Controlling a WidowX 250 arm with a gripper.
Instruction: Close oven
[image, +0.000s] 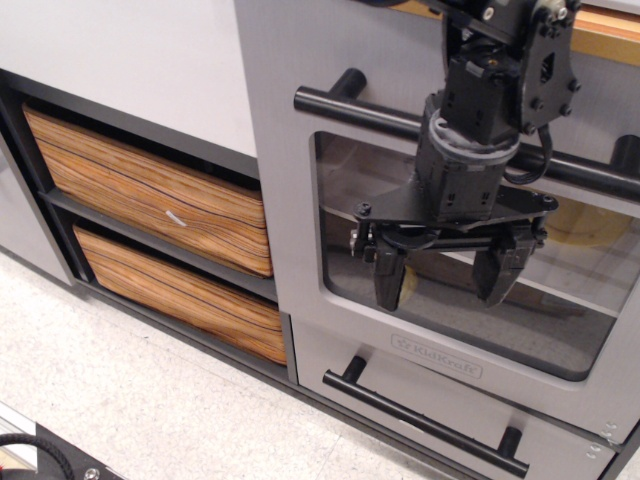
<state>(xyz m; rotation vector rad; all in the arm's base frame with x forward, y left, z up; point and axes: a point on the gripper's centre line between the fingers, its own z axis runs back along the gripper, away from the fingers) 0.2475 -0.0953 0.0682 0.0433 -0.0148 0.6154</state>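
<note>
The oven (300, 180) fills the right of the view, with a brushed silver-grey door, a large clear window (540, 330), a thick black bar handle (370, 112) and a small logo plate (436, 357). The door stands upright, nearly flush with the cabinet front. My gripper (444, 280) hangs in front of the window, just below the bar handle, with its two black fingers (388, 280) spread apart and nothing between them. The arm hides the middle of the handle.
Two wood-grain drawers (150, 190) in a black frame sit to the left of the oven. A small grey drawer with a thin black handle (420, 420) lies under the oven door. Speckled white floor (120, 400) is at the lower left.
</note>
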